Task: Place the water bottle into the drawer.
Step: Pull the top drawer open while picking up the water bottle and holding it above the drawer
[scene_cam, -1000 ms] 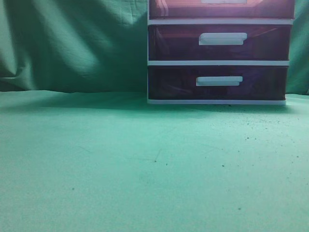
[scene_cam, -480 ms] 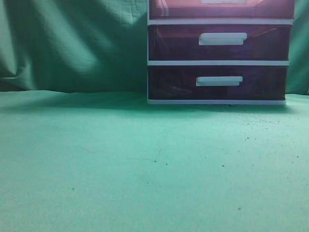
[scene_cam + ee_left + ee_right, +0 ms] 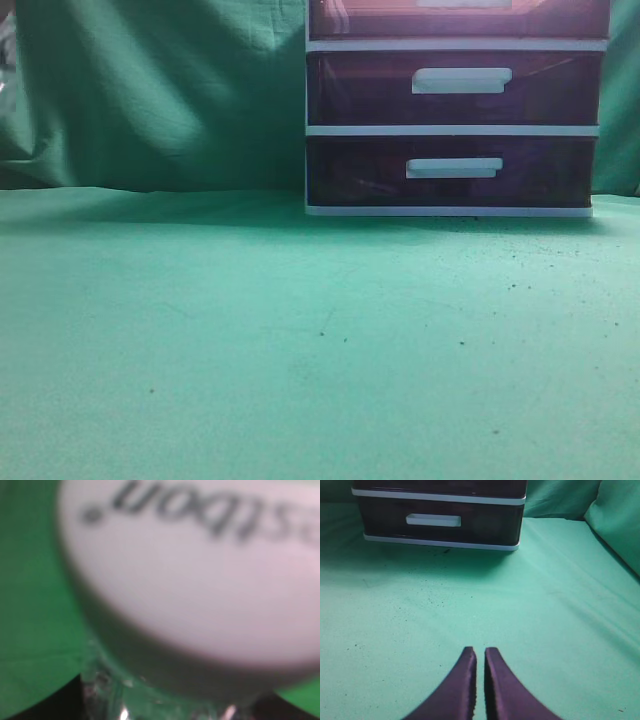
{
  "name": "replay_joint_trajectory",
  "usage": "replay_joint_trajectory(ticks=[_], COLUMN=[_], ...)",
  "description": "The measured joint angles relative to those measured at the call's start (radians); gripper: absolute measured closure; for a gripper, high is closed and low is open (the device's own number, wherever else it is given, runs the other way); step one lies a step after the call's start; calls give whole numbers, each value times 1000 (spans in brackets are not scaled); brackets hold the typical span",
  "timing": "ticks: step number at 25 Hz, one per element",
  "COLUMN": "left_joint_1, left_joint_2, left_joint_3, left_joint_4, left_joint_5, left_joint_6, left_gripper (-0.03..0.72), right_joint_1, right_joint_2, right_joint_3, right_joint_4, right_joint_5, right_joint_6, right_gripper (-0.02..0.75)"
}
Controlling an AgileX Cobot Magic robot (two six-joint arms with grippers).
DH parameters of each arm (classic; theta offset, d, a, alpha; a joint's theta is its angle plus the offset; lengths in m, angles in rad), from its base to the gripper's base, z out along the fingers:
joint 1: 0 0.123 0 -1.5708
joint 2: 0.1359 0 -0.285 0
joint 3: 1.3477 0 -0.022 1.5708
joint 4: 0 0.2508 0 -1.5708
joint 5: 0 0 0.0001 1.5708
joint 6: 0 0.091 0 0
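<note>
The water bottle (image 3: 200,580) fills the left wrist view: a white cap with dark print, and clear plastic below it. It sits right against the camera between dark finger edges at the bottom corners, so my left gripper is shut on it. Neither the bottle nor the left gripper clearly shows in the exterior view. The drawer unit (image 3: 455,130) stands at the back right, with dark purple drawers and white handles, all shut. It also shows in the right wrist view (image 3: 440,520). My right gripper (image 3: 480,652) is shut and empty, low over the cloth in front of the unit.
Green cloth (image 3: 250,330) covers the table and hangs as a backdrop. A small pale blurred shape (image 3: 6,40) shows at the top left edge of the exterior view. A green fold (image 3: 620,520) rises at the right of the right wrist view.
A pale blurred shape has come in at the top left edge of the exterior view. The drawers and the cloth have not changed.
</note>
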Motion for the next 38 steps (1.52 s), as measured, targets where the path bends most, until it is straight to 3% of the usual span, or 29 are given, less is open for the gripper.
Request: replay_joint_trajectory(ticks=[6,11,13,18,20,23,30,34,38], left_joint_1=[-113,-152,-168,-198,-203,-204,-204,-204,-204], left_joint_2=[-60,-76,-80,-88,-88,-88,-88,-88,-88], left_joint_3=[-114,-124,-124,-126,-126,-126,-126,-126,-126], left_joint_4=[0,0,0,0,1,5,28,28,30], left_joint_5=[150,184,200,204,204,204,204,202,201], left_joint_6=[0,0,0,3,3,3,3,3,3], left_gripper=[384,384,384,384,384,384,384,384,384], right_joint_1=[0,0,0,0,0,-1,-1,-1,22], right_joint_2=[0,0,0,0,0,70,456,714,970], right_joint_3=[0,0,3,3,-9,-107,-396,-499,-638], right_joint_4=[0,7,55,222,244,246,229,224,126], right_joint_5=[0,-34,-149,-689,-779,-711,-386,-394,-513], right_joint_6=[0,-17,-14,-1,-3,-54,-123,-225,-505], right_gripper=[691,691,691,691,691,691,691,691,691])
